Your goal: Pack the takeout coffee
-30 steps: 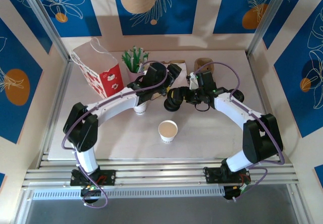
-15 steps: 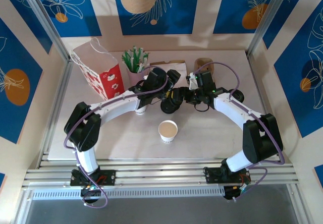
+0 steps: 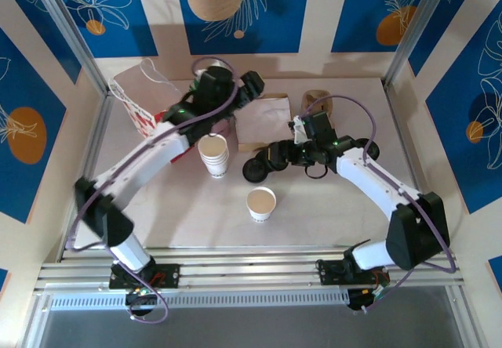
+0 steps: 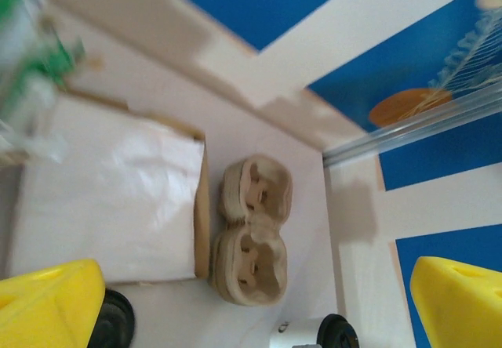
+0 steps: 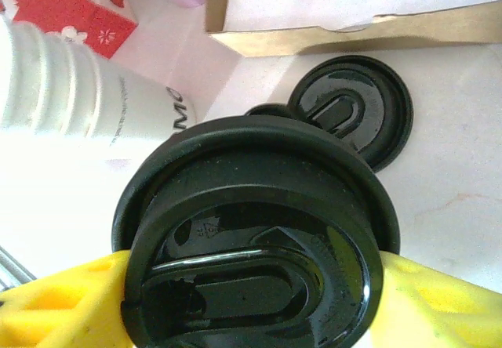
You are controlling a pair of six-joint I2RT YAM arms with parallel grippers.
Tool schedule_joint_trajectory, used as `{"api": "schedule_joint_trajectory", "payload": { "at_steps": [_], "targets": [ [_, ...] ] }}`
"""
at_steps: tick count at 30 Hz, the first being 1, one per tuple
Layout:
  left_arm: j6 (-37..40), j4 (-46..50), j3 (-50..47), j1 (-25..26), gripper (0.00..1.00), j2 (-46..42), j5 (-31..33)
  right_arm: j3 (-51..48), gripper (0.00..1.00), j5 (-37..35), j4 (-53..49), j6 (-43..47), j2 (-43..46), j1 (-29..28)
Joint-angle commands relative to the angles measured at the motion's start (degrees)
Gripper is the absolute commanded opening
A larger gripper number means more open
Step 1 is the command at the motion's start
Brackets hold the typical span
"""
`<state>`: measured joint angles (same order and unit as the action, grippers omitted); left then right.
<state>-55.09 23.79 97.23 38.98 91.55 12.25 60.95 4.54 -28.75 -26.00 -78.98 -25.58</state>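
Observation:
The takeout coffee [image 3: 261, 204] is a small white paper cup with brown liquid showing in its open top, standing at the middle front of the table. A round black lid [image 5: 255, 246] is pinched edge to edge between my right gripper's [image 5: 255, 285] yellow fingers. In the top view that lid [image 3: 253, 168] hangs just behind and slightly right of the cup, with my right gripper [image 3: 260, 164] shut on it. My left gripper [image 3: 252, 83] is raised near the back wall. Its yellow fingers [image 4: 47, 301] stand wide apart with nothing between them, above the back left of the cardboard tray.
A stack of lidless white cups [image 3: 213, 155] stands left of the coffee. The red-and-white bag [image 3: 149, 113] is at back left. A cardboard tray with white paper [image 3: 263, 117] and the carrier [image 3: 316, 97] lie at the back. A spare black lid [image 5: 354, 109] lies by the tray.
My left arm has lifted off the cup stack and swung back toward the rear wall, uncovering the stack. My right gripper has shifted slightly forward and left with the lid.

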Motion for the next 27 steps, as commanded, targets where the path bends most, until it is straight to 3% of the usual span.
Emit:
{"api": "schedule_joint_trajectory", "payload": {
  "at_steps": [1,6,13,27],
  "targets": [
    [14.2,11.2,-0.5,-0.5,1.0,-8.1,6.3,4.5,0.66,-4.6,-12.4,4.1,1.9,-4.0],
    [21.6,17.1,-8.7,-0.6,1.0,-19.1,9.1,7.7,0.66,-8.5,-21.5,5.6,3.4,-10.6],
    [28.1,24.1,-20.3,-0.6,1.0,-33.4,13.0,14.5,0.66,-14.1,-33.4,5.8,-2.7,-19.9],
    [30.8,27.5,-36.5,-0.5,1.0,-51.6,22.7,23.5,0.66,-20.9,-41.5,5.4,-12.8,-28.3]
  ]
}}
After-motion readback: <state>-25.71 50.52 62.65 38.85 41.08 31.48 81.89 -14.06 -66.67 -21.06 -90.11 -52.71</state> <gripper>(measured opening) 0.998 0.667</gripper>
